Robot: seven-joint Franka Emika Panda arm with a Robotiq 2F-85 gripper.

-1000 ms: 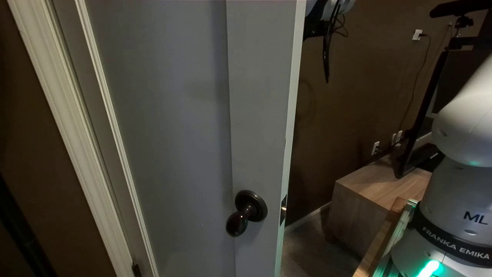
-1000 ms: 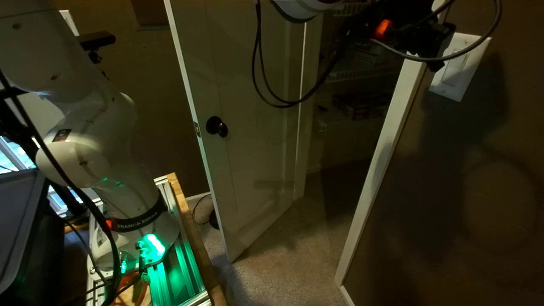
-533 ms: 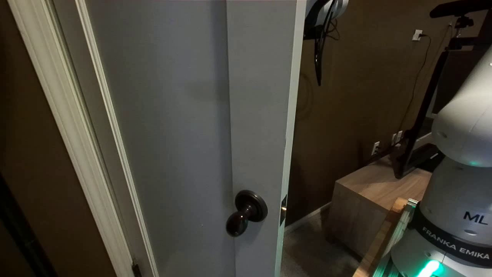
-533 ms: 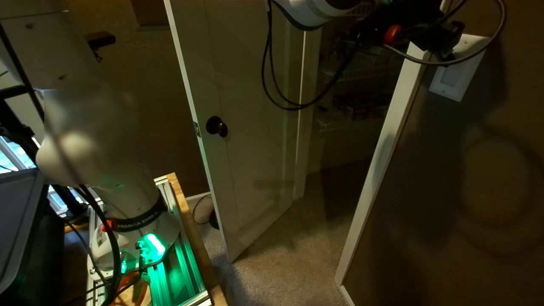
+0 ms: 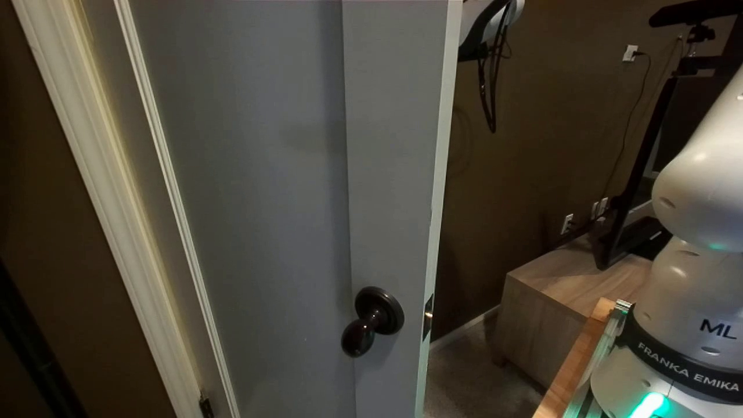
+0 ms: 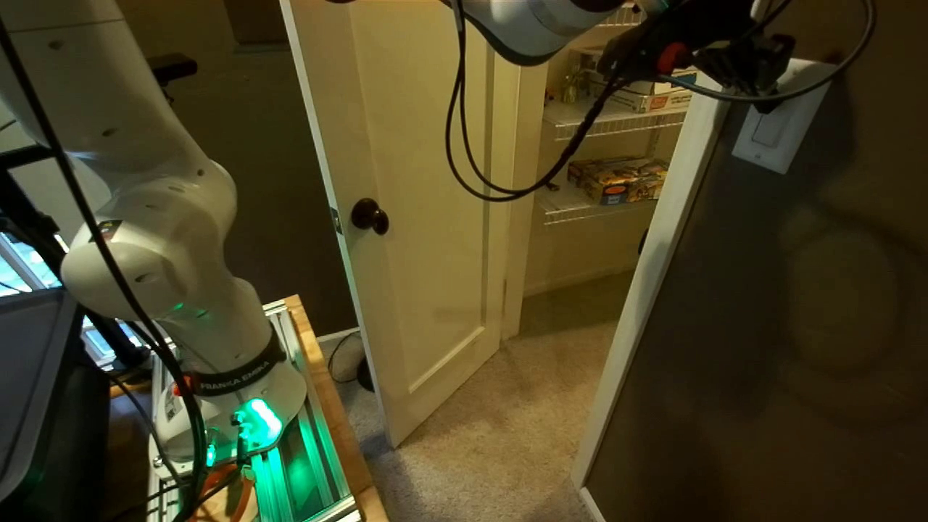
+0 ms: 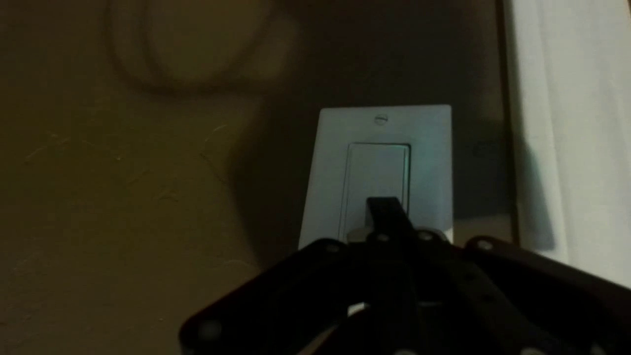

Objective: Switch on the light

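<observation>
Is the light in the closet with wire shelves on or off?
On: in an exterior view, the wire shelves and paneled door are warmly lit. The lamp is out of view.

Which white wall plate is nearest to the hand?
The switch plate beside the door trim: the hand partly hides it; the outlets show elsewhere, around the cabinet.

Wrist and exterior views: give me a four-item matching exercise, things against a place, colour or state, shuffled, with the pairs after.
1. rocker light switch
2. claw
3. doorknob
4. indicator light

A. glowing green
B. black, partly covering the wall plate in the wrist view
C. mounted on the door
D. framed by the wall plate

Pairs: 1-D; 2-B; 3-C; 4-A
</observation>
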